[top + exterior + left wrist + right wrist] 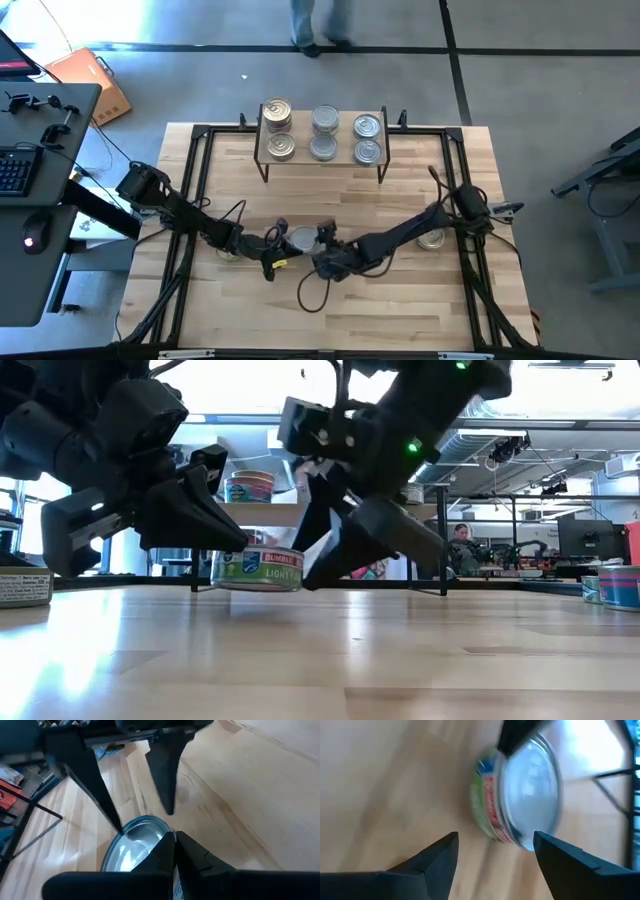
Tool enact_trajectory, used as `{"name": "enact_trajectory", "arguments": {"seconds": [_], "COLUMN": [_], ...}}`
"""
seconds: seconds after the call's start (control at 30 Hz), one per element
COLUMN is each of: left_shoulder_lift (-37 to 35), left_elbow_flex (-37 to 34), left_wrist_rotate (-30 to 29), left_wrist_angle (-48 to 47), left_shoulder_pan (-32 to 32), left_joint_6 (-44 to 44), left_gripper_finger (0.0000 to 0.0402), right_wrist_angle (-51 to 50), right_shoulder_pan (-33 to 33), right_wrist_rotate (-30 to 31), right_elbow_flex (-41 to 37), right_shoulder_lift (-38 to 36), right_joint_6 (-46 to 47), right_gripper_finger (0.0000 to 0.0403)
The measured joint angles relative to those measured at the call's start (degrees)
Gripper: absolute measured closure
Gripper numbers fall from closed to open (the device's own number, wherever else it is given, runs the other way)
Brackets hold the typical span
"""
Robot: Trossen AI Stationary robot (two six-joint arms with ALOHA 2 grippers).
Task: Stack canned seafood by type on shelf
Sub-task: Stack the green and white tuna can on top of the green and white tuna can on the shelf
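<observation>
A green-labelled tin (301, 238) is held just above the butcher-block table (400, 310), lid up, its round axis vertical, well in front of the shelf (322, 152), with bare wood between the two. The left gripper (281, 240) has its fingers pressed together against the tin's left rim. The right gripper (325, 243) stands just right of the tin with its fingers apart, holding nothing. Six tins (323, 121) fill the shelf top.
</observation>
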Motion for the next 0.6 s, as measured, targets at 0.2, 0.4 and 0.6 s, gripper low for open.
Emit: {"name": "enact_trajectory", "arguments": {"seconds": [0.2,0.4,0.6], "left_shoulder_lift": [0.0,0.0,0.0], "left_elbow_flex": [0.0,0.0,0.0], "left_wrist_rotate": [0.0,3.6,7.5], "left_wrist_angle": [0.4,1.5,4.5], "left_shoulder_pan": [0.0,1.5,3.2], "left_joint_6": [-5.0,-9.6,-12.6], "left_gripper_finger": [0.0401,0.0401,0.0401], "right_wrist_angle": [-4.9,-11.0,5.1], "right_shoulder_pan": [1.9,2.6,3.7], "right_wrist_rotate": [6.6,7.4,11.0], "right_elbow_flex": [-0.1,-2.1,-11.2], "right_shoulder_lift": [-0.6,-0.8,-1.2], "right_joint_6": [5.3,14.0,14.0], "right_gripper_finger": [0.0151,0.0153,0.0168]}}
